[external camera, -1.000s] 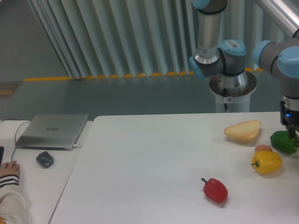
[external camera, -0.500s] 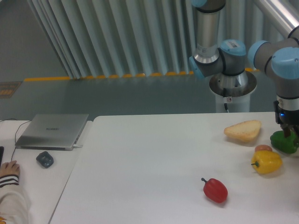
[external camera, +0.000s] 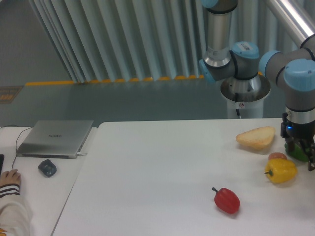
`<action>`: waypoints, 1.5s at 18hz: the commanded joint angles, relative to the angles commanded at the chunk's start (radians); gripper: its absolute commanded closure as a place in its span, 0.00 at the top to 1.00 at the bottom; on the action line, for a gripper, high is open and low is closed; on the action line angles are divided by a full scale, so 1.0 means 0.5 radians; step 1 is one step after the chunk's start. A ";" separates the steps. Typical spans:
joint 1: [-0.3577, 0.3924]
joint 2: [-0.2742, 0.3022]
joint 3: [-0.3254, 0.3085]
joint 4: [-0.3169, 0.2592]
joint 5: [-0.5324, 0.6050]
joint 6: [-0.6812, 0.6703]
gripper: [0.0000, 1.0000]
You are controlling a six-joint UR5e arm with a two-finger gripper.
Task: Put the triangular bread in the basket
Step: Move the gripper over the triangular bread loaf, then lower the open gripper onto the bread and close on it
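Observation:
The triangular bread point(external camera: 256, 137) is a pale golden-tan wedge lying on the white table point(external camera: 157, 172) at the right rear. My gripper point(external camera: 300, 153) hangs just right of it, well above the table, pointing down. Its fingers stand apart and look open, with nothing held. The gripper partly hides a green bell pepper point(external camera: 296, 154) behind it. No basket is in view.
A yellow bell pepper point(external camera: 281, 170) lies just below the gripper, with a small pinkish object point(external camera: 277, 156) at its rear. A red bell pepper point(external camera: 227, 200) sits nearer the front. On the left side table are a laptop point(external camera: 54, 137), a mouse point(external camera: 47, 167) and a person's hand point(external camera: 9, 177).
My arm has swung left and slightly down, from the frame's right edge towards the bread, now covering part of the green pepper. The bread and peppers have not moved.

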 joint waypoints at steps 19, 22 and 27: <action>-0.144 0.193 -0.264 -0.352 0.070 -0.175 1.00; -0.239 0.230 -0.273 -0.429 0.083 -0.181 1.00; -0.368 0.200 -0.362 -0.448 0.205 -0.178 1.00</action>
